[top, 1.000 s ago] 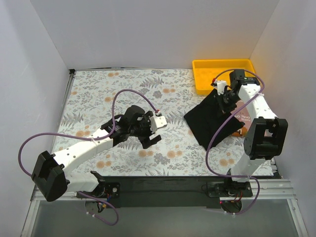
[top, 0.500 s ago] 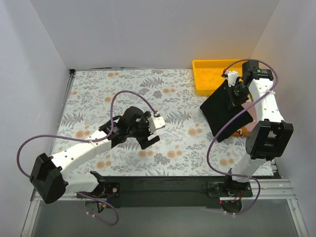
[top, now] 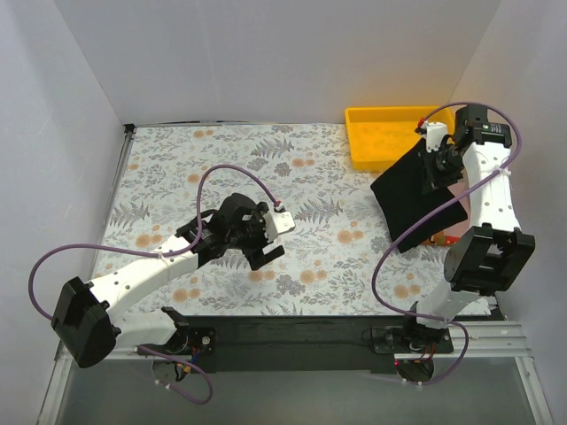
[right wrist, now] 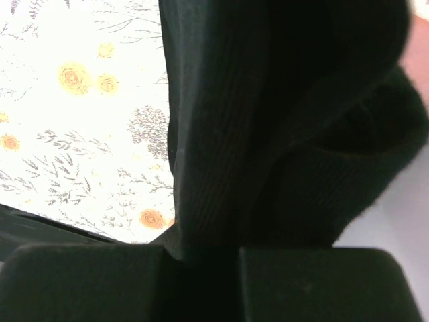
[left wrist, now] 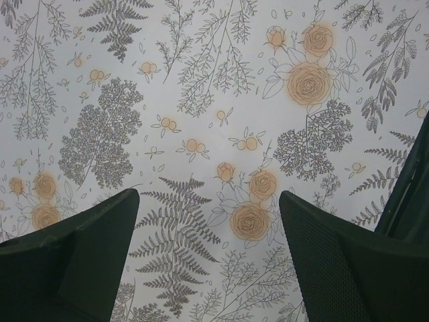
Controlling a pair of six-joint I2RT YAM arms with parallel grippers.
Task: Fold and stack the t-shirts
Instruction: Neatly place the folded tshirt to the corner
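t-shirt (top: 412, 193) hanging by yellow tray (top: 353, 135) edge, right wall (top: 532, 97) near

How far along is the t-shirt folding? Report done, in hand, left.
Done: a folded pink t-shirt lies at the right. In hand: the right end effector is shut on the black t-shirt, lifted beside the yellow tray; the left end effector hangs open, holding nothing. Left, likely: setting it down, any further folding, stacking.

1 rectangular yellow plastic tray (top: 390, 113) sits at the far right corner of the floral-patterned table cover (top: 177, 168).
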